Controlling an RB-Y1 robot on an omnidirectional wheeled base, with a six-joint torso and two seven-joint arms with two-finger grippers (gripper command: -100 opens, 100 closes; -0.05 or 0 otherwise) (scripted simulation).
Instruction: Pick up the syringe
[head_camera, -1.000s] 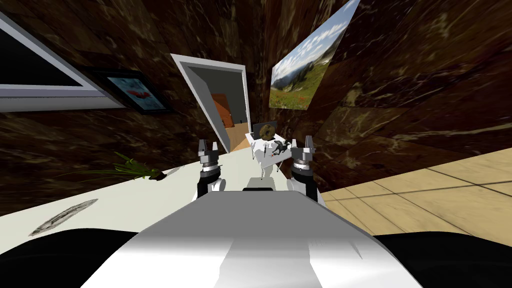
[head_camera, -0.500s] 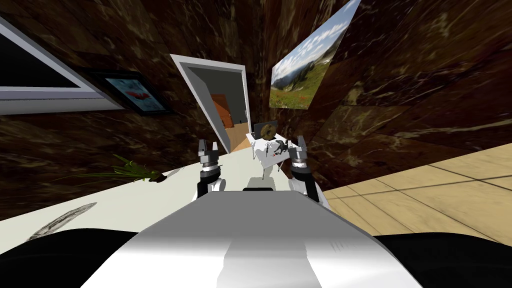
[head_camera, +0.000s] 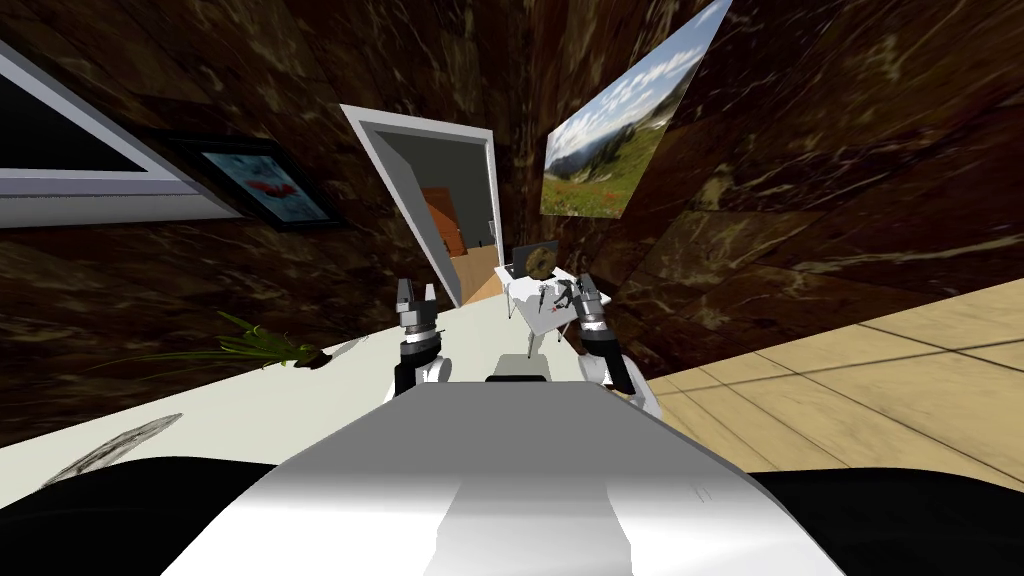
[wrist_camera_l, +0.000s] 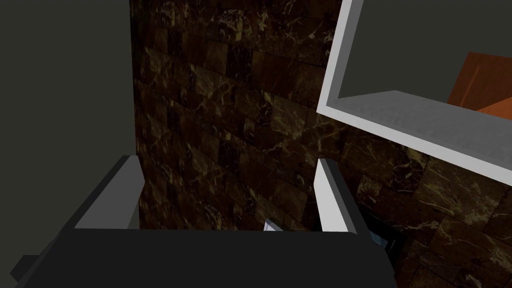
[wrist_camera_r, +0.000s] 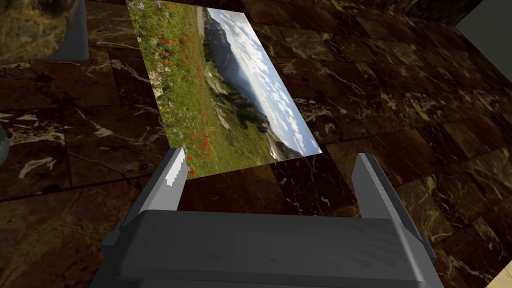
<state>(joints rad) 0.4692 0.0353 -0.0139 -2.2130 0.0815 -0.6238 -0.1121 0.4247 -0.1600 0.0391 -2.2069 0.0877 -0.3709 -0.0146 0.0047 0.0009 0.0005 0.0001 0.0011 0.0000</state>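
Head view: the right gripper (head_camera: 586, 290), fingers apart, hangs just beside a small white table (head_camera: 535, 312) bearing tiny dark objects (head_camera: 560, 292); the left gripper (head_camera: 415, 292) is likewise spread.

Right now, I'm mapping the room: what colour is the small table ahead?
The table is white, best seen in the head view.

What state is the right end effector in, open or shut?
Open: the right end effector shows its two light grey blade-like fingers wide apart in the right wrist view, nothing between them.
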